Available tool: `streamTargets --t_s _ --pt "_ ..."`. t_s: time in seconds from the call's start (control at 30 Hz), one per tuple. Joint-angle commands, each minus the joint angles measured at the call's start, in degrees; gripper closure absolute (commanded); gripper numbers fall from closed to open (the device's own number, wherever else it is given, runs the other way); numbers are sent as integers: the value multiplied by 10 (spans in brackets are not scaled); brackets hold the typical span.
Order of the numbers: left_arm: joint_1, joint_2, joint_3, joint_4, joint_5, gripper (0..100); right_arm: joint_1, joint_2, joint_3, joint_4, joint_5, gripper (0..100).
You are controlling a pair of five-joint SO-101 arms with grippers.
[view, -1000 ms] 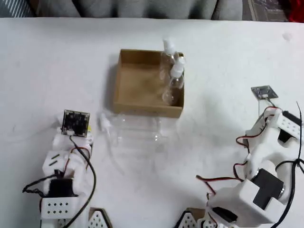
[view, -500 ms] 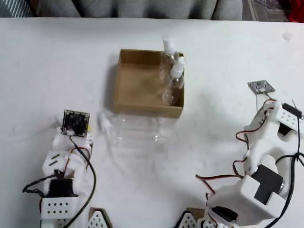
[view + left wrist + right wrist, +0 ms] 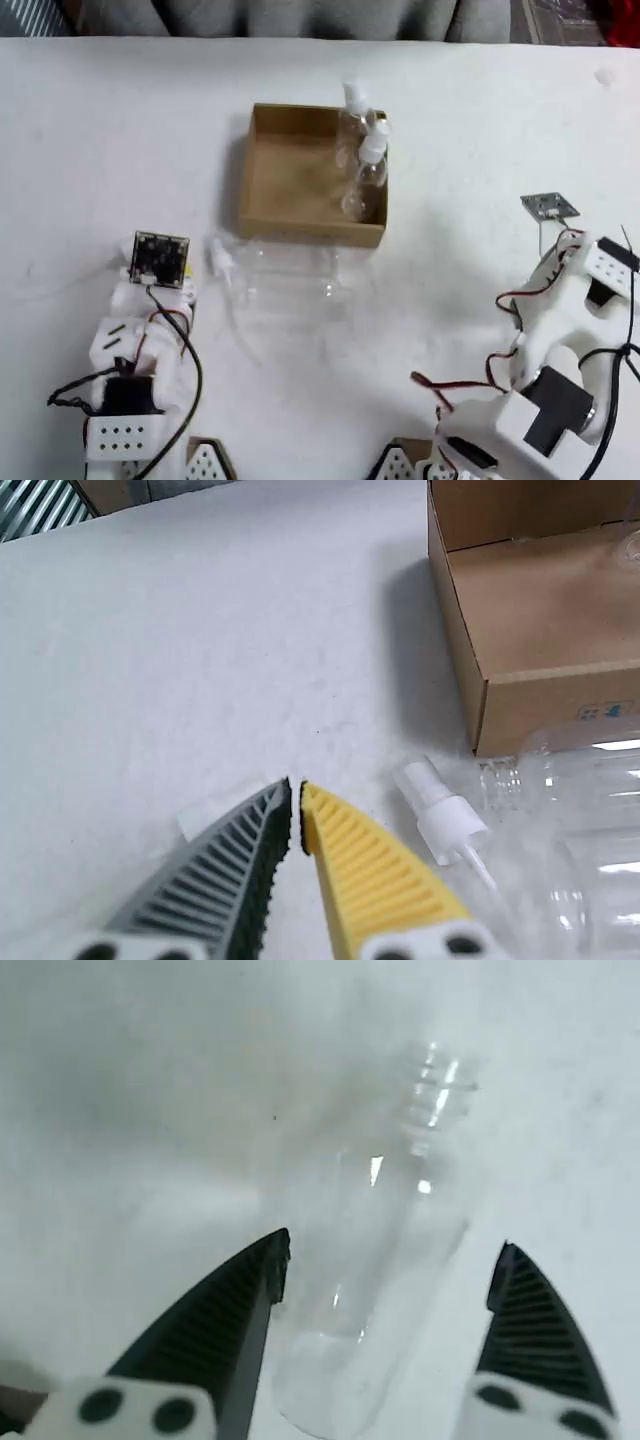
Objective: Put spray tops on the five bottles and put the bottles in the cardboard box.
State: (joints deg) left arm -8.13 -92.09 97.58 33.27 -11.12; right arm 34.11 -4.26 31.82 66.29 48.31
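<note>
Grippers near, cardboard box beyond.
Your left gripper (image 3: 296, 798) has its grey and yellow fingers pressed together, holding nothing. Your right gripper (image 3: 392, 1250) is spread wide, one black finger on each side of an uncapped clear bottle (image 3: 400, 1180) lying on the table (image 3: 120, 130). Past the left tips, a loose spray top (image 3: 440, 815) lies beside empty clear bottles (image 3: 570, 780) just before the cardboard box (image 3: 455, 650). Blue print (image 3: 605, 711) on its wall is too small to read. Two capped bottles (image 3: 362, 165) stand inside, along the box's right-arm side.
</note>
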Motion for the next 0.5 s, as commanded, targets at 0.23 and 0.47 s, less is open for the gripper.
streamTargets --t_s 0.23,0.47 --pt "-5 -5 -3 8 -4 976 -19 17 10 -79 6 738" --pt "-5 -5 -3 8 -4 976 -26 30 4 -93 -39 998"
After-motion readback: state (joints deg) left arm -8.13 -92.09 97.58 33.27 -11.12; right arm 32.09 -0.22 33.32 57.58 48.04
